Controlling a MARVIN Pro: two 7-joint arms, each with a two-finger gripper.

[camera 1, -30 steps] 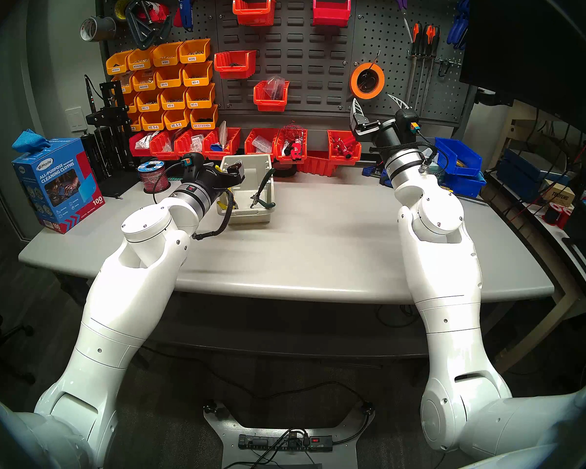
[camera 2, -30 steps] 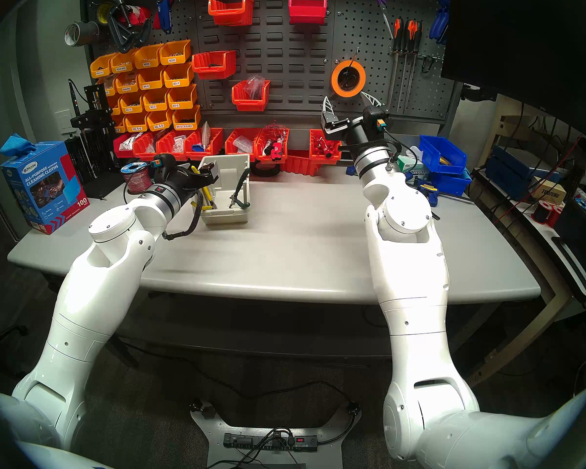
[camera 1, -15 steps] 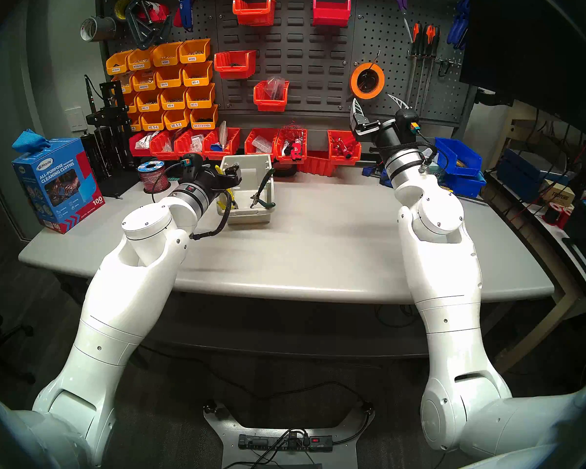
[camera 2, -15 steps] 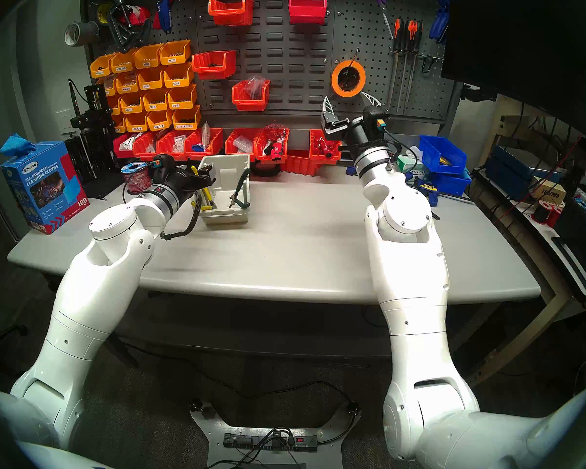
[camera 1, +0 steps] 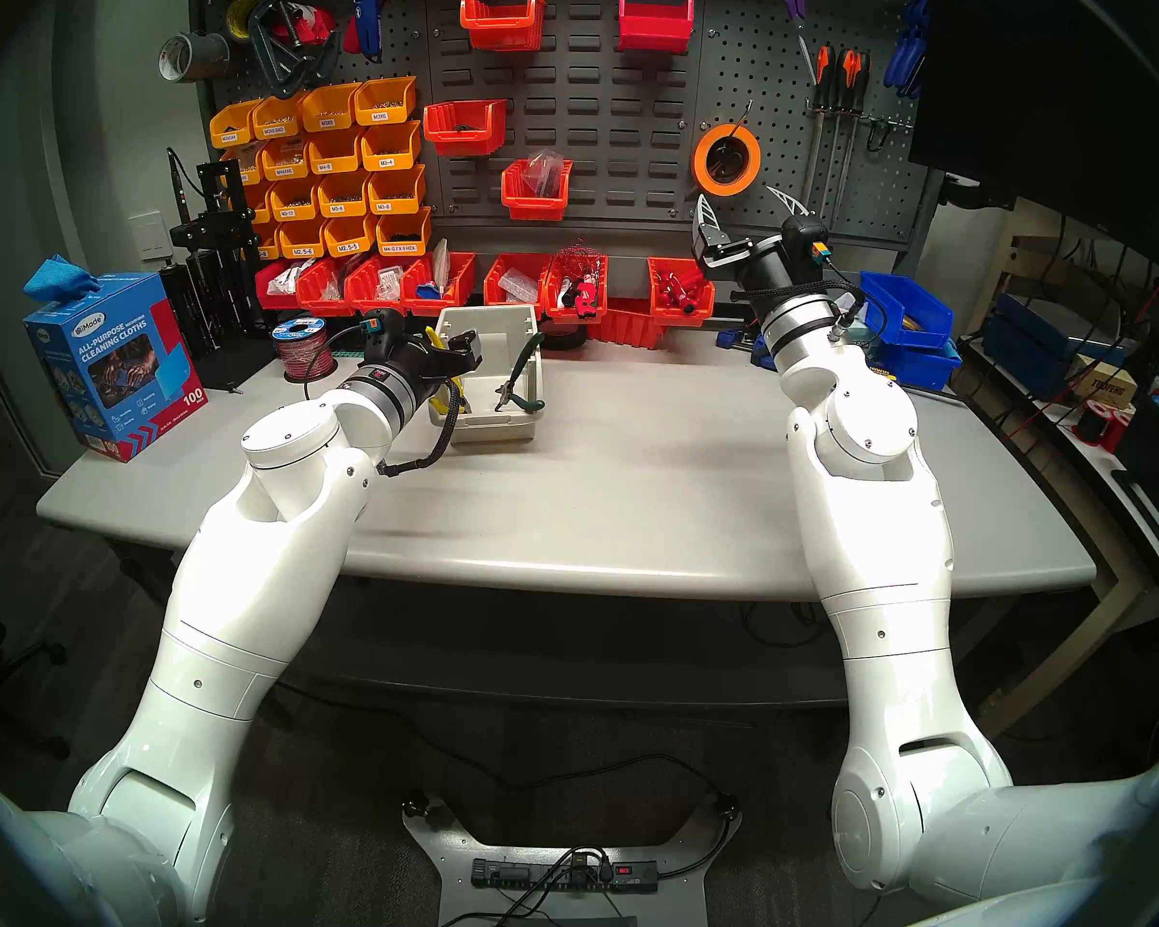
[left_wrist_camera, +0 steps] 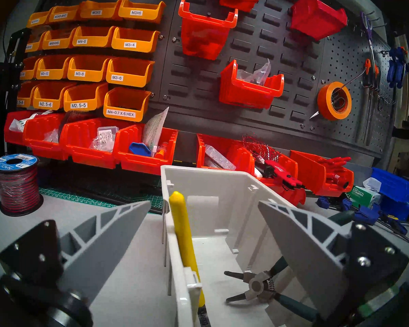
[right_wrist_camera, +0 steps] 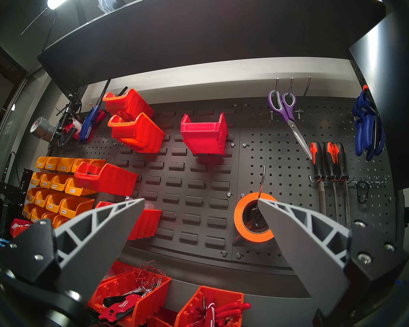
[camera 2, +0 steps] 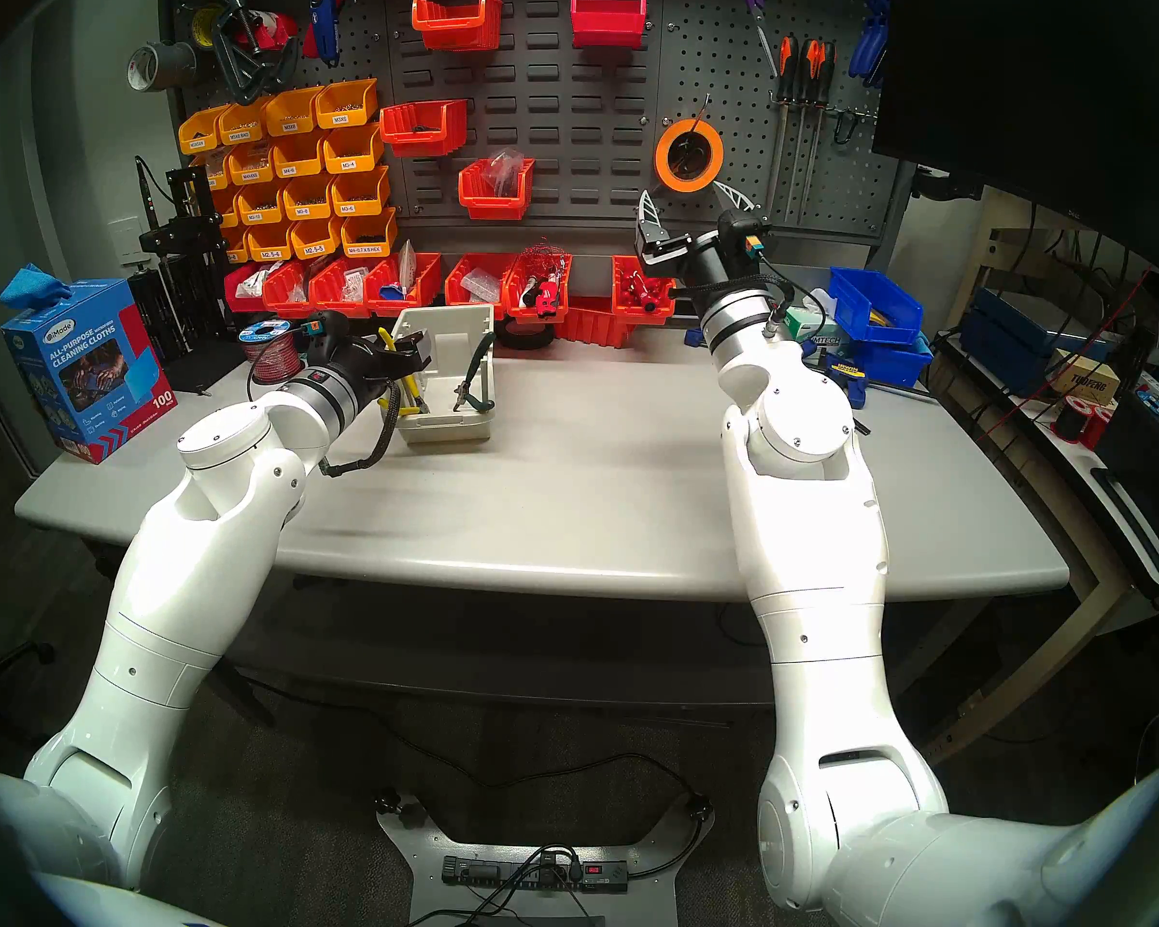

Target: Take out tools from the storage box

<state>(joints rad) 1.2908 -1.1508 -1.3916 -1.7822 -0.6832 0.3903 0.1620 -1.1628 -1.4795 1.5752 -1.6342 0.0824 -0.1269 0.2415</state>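
The surface (camera 1: 630, 471) carried the box (camera 1: 496, 430) near its left back part, and both pliers were inside it, so no tool was out yet. The left gripper (left_wrist_camera: 201, 225) hung level just before the box, its fingers (left_wrist_camera: 118, 227) wide apart and holding nothing; the box's left wall stood between them. The right gripper (right_wrist_camera: 201, 222) was raised well apart to the right, open and empty also, pointing at the pegboard (right_wrist_camera: 198, 177). The yellow pliers (left_wrist_camera: 183, 232) leaned upright against the left wall, one handle sticking above the rim. The green pliers (left_wrist_camera: 267, 284) leaned against the right wall, with the nose down on the floor of the box. To do this step well, I think the left gripper should move a little right so that only the yellow handle, not the wall, lies between the fingers, then close on it and lift straight up. The nose of the yellow pliers was cut off by the bottom edge of the wrist view, and in the head views the left wrist covered much of it. The upper green handle was partly behind the right finger.
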